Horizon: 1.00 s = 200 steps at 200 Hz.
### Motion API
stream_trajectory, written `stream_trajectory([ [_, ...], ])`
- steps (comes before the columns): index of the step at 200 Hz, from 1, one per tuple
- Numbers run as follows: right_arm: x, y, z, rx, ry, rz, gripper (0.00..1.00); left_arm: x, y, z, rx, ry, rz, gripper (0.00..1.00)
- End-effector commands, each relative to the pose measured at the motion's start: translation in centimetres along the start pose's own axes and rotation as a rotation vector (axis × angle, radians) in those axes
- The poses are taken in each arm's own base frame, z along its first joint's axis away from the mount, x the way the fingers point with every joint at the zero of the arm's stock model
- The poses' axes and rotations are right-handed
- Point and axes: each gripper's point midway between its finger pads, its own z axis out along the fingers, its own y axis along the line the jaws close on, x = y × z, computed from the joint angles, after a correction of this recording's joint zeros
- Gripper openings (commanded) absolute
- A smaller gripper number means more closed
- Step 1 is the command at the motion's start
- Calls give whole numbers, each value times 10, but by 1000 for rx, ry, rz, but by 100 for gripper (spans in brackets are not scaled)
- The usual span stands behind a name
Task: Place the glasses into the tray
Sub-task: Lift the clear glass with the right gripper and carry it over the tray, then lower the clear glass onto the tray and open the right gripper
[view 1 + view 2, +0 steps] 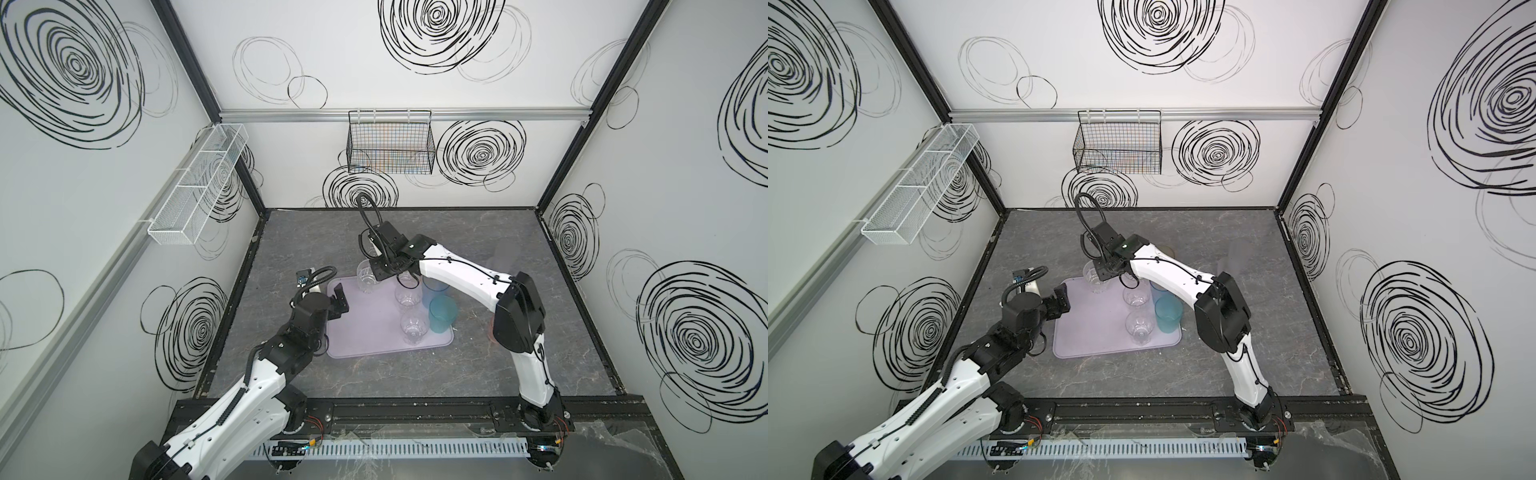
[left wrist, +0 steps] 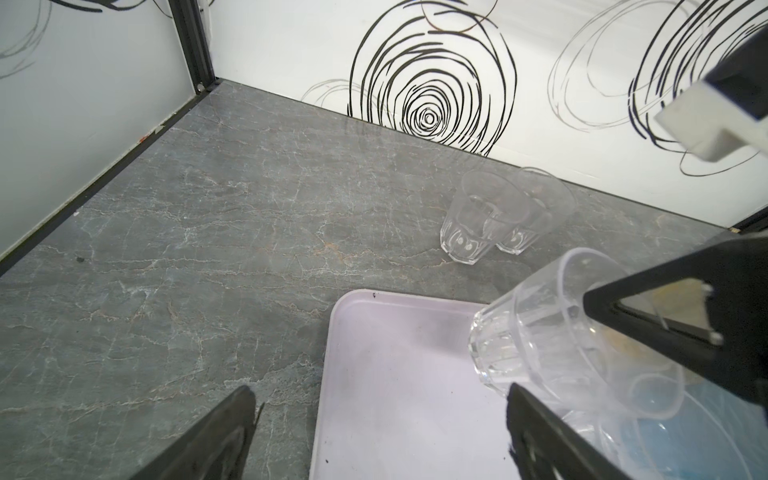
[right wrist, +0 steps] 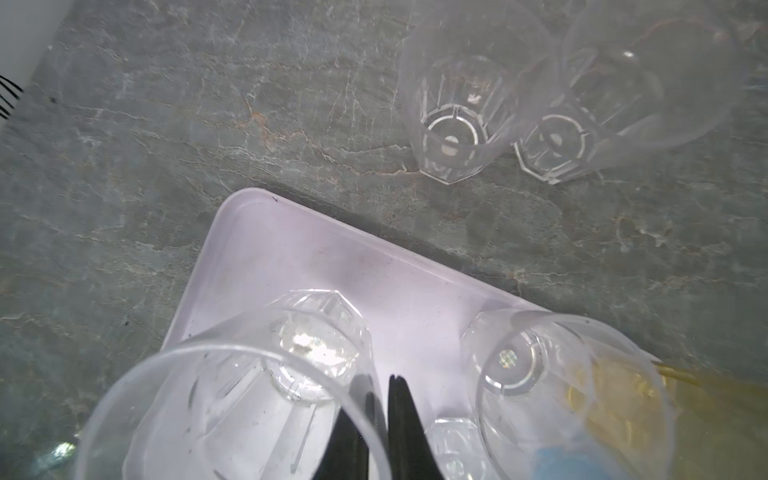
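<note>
Here: grey marbled tabletop, swirl-printed white walls, lilac tray centred.

Beside the tray, a pinkish glass is almost wholly hidden behind the right arm in a top view.

Black wire basket, white mesh basket

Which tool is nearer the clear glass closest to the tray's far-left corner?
Right. The right tool is shut on the rim of that clear glass; the left tool, open, hangs apart at the left edge of the tray.
</note>
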Motion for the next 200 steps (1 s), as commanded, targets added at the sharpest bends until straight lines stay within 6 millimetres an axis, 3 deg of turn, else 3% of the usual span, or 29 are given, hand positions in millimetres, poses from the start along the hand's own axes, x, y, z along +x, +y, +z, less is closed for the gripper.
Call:
stream_trajectory([
  [1,0,0,8,24,32,6,5,-1,0,3,5,-12,-40,96],
  [34,7,1,27,46,47,-14,6,-1,2,4,0,-14,-49,96],
  [68,18,-11,42,105,77,-29,8,1,2,6,4,-5,-55,96],
  [109,14,-16,40,149,46,-39,22,5,-1,8,20,12,-59,96],
  [157,4,-6,10,199,-4,-85,38,23,-9,17,57,75,-94,97],
  [200,-17,4,-51,139,-112,-42,43,50,-11,34,77,142,-122,98],
])
